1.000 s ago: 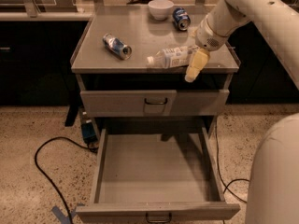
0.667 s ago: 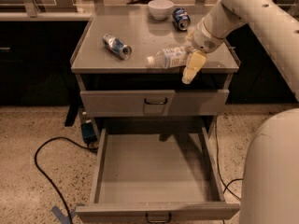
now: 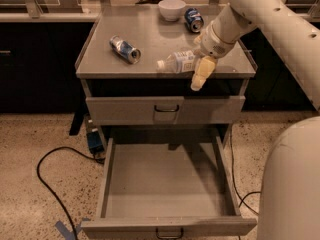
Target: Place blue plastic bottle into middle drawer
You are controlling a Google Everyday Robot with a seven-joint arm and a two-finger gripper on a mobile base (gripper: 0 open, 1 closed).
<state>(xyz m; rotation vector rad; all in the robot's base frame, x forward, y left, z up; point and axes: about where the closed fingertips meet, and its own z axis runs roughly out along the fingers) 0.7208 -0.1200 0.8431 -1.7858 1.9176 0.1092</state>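
The blue plastic bottle [image 3: 176,63] lies on its side on the grey cabinet top [image 3: 150,39], near the front edge, with its white cap pointing left. My gripper [image 3: 199,74] reaches down from the upper right and sits at the bottle's right end, its yellowish tip hanging just past the top's front edge. It does not hold the bottle. The middle drawer [image 3: 167,184] is pulled wide open below and holds nothing. Its dark wire handle [image 3: 169,232] is at the front.
A drink can [image 3: 125,49] lies on the left of the top, and another can [image 3: 193,19] lies at the back next to a white bowl [image 3: 171,9]. The upper drawer [image 3: 165,109] is shut. A black cable [image 3: 55,179] runs over the floor at left. My white body [image 3: 295,184] fills the lower right.
My gripper has shifted slightly left and lower along the bottle's right end. The bottle, the cans and the drawers have not moved.
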